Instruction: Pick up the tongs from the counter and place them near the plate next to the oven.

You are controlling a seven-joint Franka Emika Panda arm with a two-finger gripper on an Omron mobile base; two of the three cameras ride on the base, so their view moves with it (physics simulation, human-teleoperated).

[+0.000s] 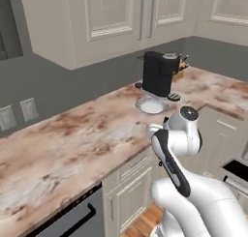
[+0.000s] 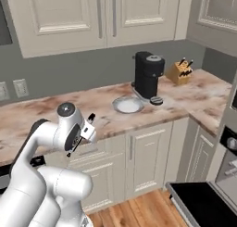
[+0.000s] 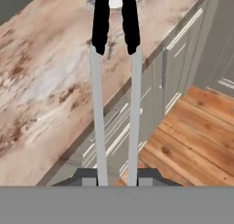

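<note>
Hand view shows the fingers (image 3: 87, 177) pinching the tongs (image 3: 115, 95) at their silvery base, dark ends reaching forward over the counter (image 3: 41, 77) edge toward the plate (image 2: 128, 104), likely held lengthwise for carrying toward that spot.

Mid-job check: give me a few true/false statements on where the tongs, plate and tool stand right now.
1. The tongs are held in the tool, lifted off the counter. True.
2. The plate sits just in front of the black coffee machine. True.
3. The tongs already lie on the counter beside the plate. False: they are held in the air, their dark ends pointing toward the plate.
4. The knife block stands between the plate and the coffee machine. False: it stands on the far side of the coffee machine, near the corner.
5. The plate holds food. False: it looks empty.
</note>
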